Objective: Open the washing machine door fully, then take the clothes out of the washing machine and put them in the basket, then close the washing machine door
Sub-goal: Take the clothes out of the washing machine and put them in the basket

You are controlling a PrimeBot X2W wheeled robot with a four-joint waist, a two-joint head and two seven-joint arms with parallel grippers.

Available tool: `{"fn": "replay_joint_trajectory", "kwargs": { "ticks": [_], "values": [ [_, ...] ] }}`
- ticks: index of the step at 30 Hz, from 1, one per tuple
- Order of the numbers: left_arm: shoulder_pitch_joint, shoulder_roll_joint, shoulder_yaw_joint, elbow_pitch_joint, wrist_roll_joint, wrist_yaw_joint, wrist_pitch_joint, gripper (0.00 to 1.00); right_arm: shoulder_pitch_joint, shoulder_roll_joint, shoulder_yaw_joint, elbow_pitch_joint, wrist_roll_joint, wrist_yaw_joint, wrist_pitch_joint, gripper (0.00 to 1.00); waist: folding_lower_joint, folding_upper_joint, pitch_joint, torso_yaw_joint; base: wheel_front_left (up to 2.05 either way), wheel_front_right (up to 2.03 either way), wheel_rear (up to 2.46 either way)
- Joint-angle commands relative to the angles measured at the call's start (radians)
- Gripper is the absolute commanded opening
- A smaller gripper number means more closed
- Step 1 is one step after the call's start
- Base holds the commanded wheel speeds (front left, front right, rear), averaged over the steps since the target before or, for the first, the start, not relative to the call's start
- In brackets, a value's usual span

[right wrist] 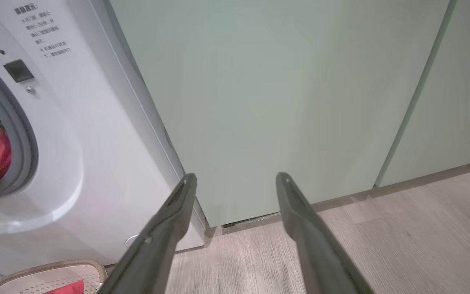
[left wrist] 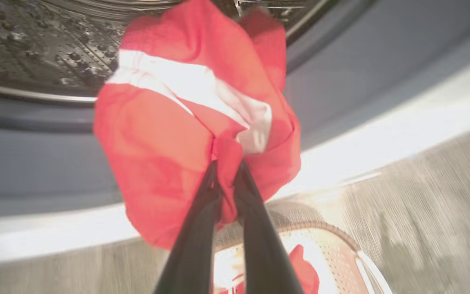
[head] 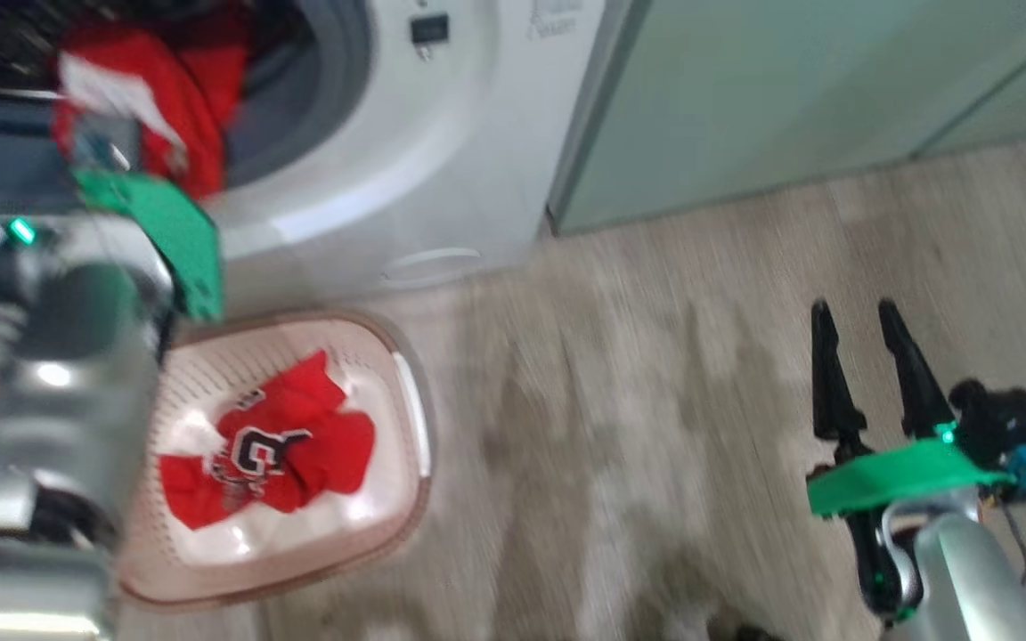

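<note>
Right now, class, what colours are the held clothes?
Clothes: red with a white band; left wrist view.

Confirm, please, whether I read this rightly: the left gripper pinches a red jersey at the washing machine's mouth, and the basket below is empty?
Not quite: the basket is not empty. The head view shows a red jersey with black-and-white lettering lying in it. The rest stands: the left gripper pinches another jersey at the washing machine's mouth.

I'm looking at flat pale green cabinet doors [right wrist: 280, 102], with a thin dark seam [right wrist: 414, 94] dividing two of them. Below them runs a light grey-brown wood-grain floor [head: 655, 401], evenly lit, with soft shadows.
</note>
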Motion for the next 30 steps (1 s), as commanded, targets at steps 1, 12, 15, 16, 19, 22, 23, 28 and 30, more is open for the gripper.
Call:
{"fn": "replay_joint_trajectory", "kwargs": {
  "ticks": [1, 12, 15, 16, 19, 22, 23, 28, 30],
  "values": [
    [0.030, 0.015, 0.002, -0.015, 0.001, 0.000, -0.038, 0.00, 0.027, 0.000, 0.008, -0.023, -0.010, -0.001, -0.006, 1.00, -0.0001, 0.0000, -0.097, 0.064, 0.00, 0.00, 0.00],
    [0.291, -0.096, -0.051, -0.006, -0.012, -0.040, -0.122, 0.00, 0.096, -0.001, 0.007, -0.014, -0.038, -0.001, -0.006, 1.00, -0.0001, 0.0000, -0.213, 0.164, 0.00, 0.00, 0.00],
    [0.332, -0.101, -0.055, -0.005, -0.019, -0.044, -0.133, 0.00, 0.098, -0.003, 0.013, -0.013, -0.039, -0.001, -0.006, 1.00, -0.0001, 0.0000, -0.217, 0.169, 0.00, 0.00, 0.00],
    [0.353, -0.103, -0.056, -0.004, -0.023, -0.044, -0.136, 0.00, 0.098, -0.005, 0.015, -0.014, -0.039, -0.001, -0.006, 1.00, -0.0001, 0.0000, -0.216, 0.169, 0.00, 0.00, 0.00],
    [0.410, -0.107, -0.052, -0.001, -0.041, -0.053, -0.134, 0.00, 0.087, -0.012, 0.021, -0.018, -0.036, -0.001, -0.006, 1.00, -0.0001, 0.0000, -0.197, 0.164, 0.00, 0.00, 0.00],
    [0.448, -0.108, -0.046, 0.002, -0.060, -0.061, -0.109, 0.00, 0.076, -0.018, 0.024, -0.022, -0.036, -0.001, -0.006, 1.00, -0.0001, 0.0000, -0.172, 0.151, 0.00, 0.00, 0.00],
    [0.457, -0.107, -0.046, 0.003, -0.064, -0.063, -0.097, 0.00, 0.073, -0.018, 0.025, -0.023, -0.037, -0.001, -0.006, 1.00, -0.0001, 0.0000, -0.163, 0.146, 0.00, 0.00, 0.00],
    [0.434, -0.086, -0.032, 0.004, -0.088, -0.067, -0.095, 0.00, 0.049, -0.019, 0.018, -0.031, -0.040, -0.001, -0.006, 1.00, -0.0001, 0.0000, -0.092, 0.122, 0.00, 0.00, 0.00],
    [0.407, -0.073, -0.026, 0.004, -0.097, -0.063, -0.102, 0.00, 0.035, -0.019, 0.016, -0.036, -0.041, -0.001, -0.006, 1.00, -0.0001, 0.0000, -0.055, 0.112, 0.00, 0.00, 0.00]
  ]
}}
